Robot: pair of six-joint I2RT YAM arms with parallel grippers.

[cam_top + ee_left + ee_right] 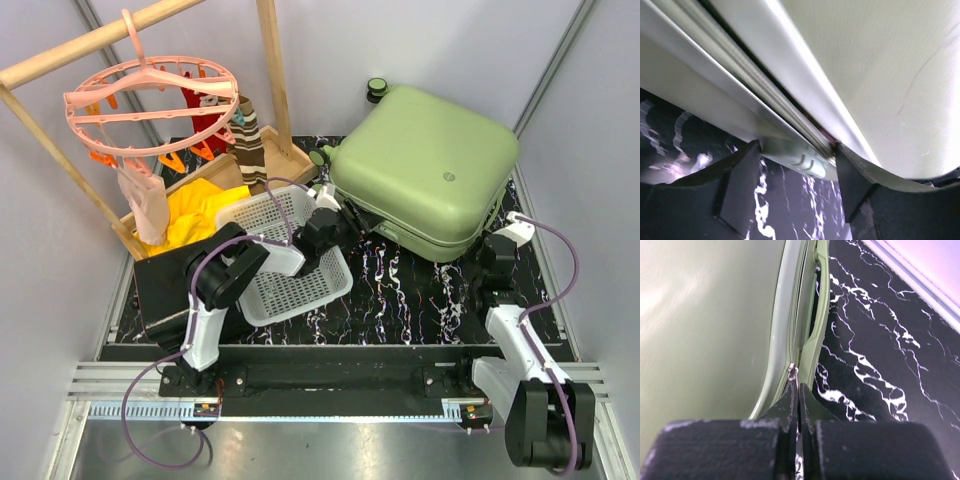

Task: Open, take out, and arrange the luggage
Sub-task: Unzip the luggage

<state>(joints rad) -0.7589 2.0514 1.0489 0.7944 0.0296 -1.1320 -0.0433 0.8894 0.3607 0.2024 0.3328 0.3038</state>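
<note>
On the black marbled table (400,300), right of centre: the luggage (425,165) lies flat, lid down.
Left gripper (797,147) spread, its fingers (737,187) either side of the zip seam on the near-left edge of the shell. Right gripper (798,390) pressed together at the near-right edge, tips at the silver zipper pull (792,371); whether it pinches the pull cannot be told. White basket (290,285) just left of the luggage.

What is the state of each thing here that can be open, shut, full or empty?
luggage: closed, lying flat on the table.
left gripper: open, jaws either side of the luggage rim.
right gripper: shut, right at the zipper pull.
white basket: upright, nothing visible inside.
</note>
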